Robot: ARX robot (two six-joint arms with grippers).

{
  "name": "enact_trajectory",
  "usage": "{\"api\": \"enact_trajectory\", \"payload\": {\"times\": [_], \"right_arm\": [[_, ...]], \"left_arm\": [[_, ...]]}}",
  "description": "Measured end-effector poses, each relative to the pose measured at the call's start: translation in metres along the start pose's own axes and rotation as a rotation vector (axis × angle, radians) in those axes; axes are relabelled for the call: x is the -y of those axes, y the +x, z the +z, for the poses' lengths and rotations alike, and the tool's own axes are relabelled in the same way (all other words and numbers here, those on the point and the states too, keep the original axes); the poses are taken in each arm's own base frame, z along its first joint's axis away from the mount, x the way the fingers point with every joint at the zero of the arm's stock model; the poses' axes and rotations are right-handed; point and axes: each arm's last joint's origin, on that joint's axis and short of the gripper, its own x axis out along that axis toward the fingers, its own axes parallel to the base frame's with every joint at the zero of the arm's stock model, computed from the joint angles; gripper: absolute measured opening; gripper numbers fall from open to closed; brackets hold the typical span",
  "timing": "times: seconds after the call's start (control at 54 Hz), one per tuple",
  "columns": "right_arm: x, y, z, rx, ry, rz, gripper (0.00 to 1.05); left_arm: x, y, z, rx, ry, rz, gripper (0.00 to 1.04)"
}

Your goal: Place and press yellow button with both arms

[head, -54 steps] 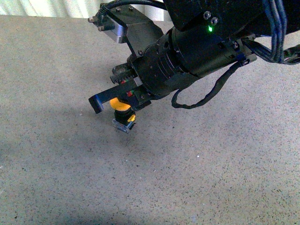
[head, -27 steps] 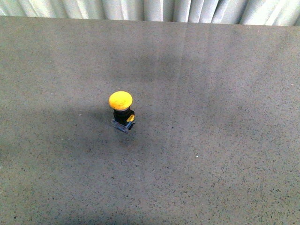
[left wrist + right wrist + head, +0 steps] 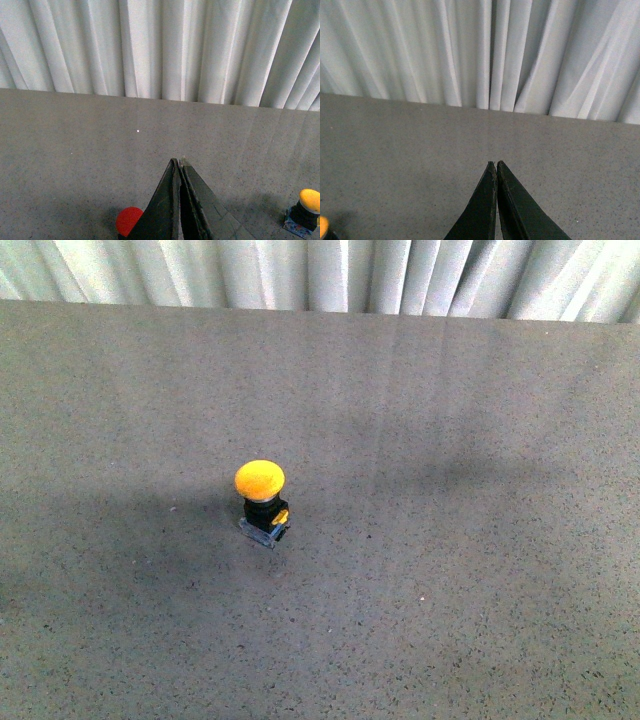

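The yellow button (image 3: 260, 481) stands upright and alone on the grey speckled table, a domed yellow cap over a black body and a clear base. Neither arm shows in the front view. In the left wrist view my left gripper (image 3: 178, 161) is shut with nothing held, and the yellow button (image 3: 309, 200) sits apart from it at the picture's edge. My right gripper (image 3: 494, 163) is shut and empty too; only a sliver of the yellow button (image 3: 322, 226) shows at the corner of the right wrist view.
A red round thing (image 3: 128, 221) lies on the table beside the left gripper's fingers, partly hidden by them. A white pleated curtain (image 3: 320, 270) hangs behind the table's far edge. The grey table (image 3: 450, 570) stretches all round the button.
Two seconds ago an arm hung over the button with its gripper at the cap. It has withdrawn from the front view, leaving the button standing. The view has shifted slightly since.
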Motion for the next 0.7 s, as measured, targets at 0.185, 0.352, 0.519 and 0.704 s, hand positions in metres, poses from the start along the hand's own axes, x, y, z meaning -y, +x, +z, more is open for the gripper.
{"api": "enact_trajectory", "payload": {"times": [0.185,0.352,0.519,0.704], "right_arm": [[0.011,-0.019,-0.007,0.003,0.001,-0.007,0.01],[0.017,-0.035,-0.014,-0.002,0.001,-0.007,0.01],[0.024,-0.047,-0.018,-0.003,0.001,0.02,0.01],[0.031,-0.058,-0.025,0.017,0.001,-0.008,0.01]], "left_arm": [[0.0,0.0,0.0,0.0,0.0,0.0,0.01],[0.0,0.0,0.0,0.0,0.0,0.0,0.01],[0.0,0.0,0.0,0.0,0.0,0.0,0.01],[0.0,0.0,0.0,0.0,0.0,0.0,0.01]]}}
